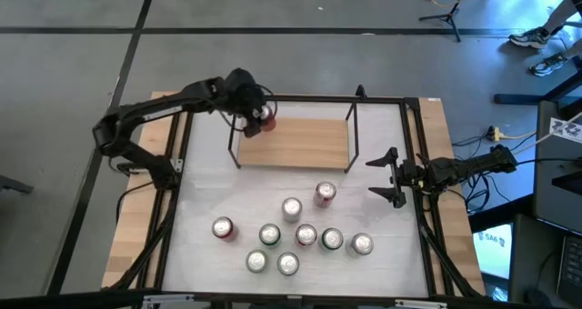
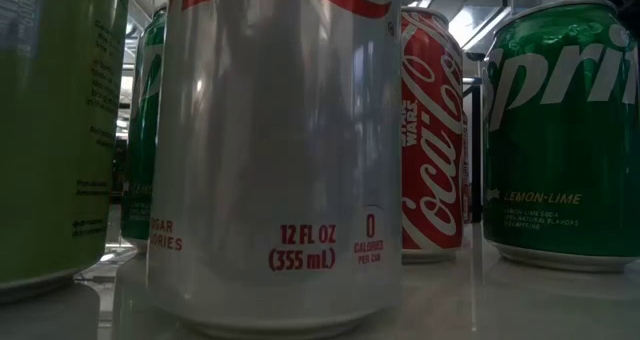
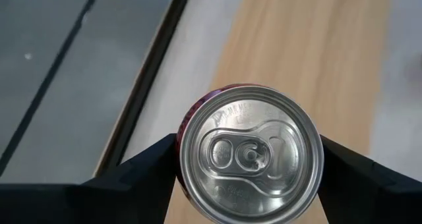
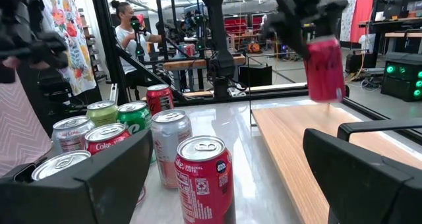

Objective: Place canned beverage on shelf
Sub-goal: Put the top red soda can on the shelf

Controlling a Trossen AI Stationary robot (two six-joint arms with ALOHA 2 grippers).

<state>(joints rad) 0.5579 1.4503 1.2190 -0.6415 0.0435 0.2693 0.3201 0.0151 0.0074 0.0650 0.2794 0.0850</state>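
My left gripper [image 1: 255, 120] is shut on a dark red can [image 1: 266, 121] over the far left end of the shelf [image 1: 300, 144], a light-wood board in a thin black wire frame. In the left wrist view I look down on the can's silver top [image 3: 250, 151] with the board [image 3: 310, 46] below it. The right wrist view shows the can [image 4: 324, 69] hanging above the board [image 4: 297, 145]. My right gripper [image 1: 393, 177] is open and empty at the table's right side, level with the shelf's near edge. My left gripper pinches the can's side wall [image 3: 186, 159] near its top between the two fingers [image 3: 155, 161], one on each side. The fingers come from above, pointing down. The can hangs nearly upright, slightly tilted, its bottom [image 4: 328, 95] clear of the shelf board.
Several cans stand in a cluster [image 1: 291, 236] on the white table near its front; a red one [image 1: 325, 194] stands closest to the shelf. They fill the low view [image 2: 275, 150]. A person [image 4: 128, 29] stands in the room beyond the table.
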